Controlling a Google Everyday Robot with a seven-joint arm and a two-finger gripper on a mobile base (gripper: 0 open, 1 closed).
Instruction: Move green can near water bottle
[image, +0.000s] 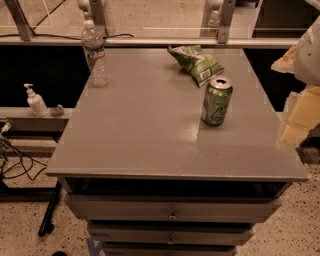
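Observation:
The green can (216, 101) stands upright on the right side of the grey tabletop (145, 135); it has a silver top and pale swirl markings. The water bottle (95, 54), clear with a white cap and a label band, stands upright at the table's far left corner, well apart from the can. My gripper (298, 120) shows as pale yellowish and white parts at the right edge of the view. It is beyond the table's right edge, to the right of the can and not touching it.
A green-and-white chip bag (196, 63) lies just behind the can at the back of the table. A white pump dispenser (36, 101) stands on a lower ledge to the left. Drawers (172, 210) sit under the tabletop. Cables (15, 160) lie on the floor at left.

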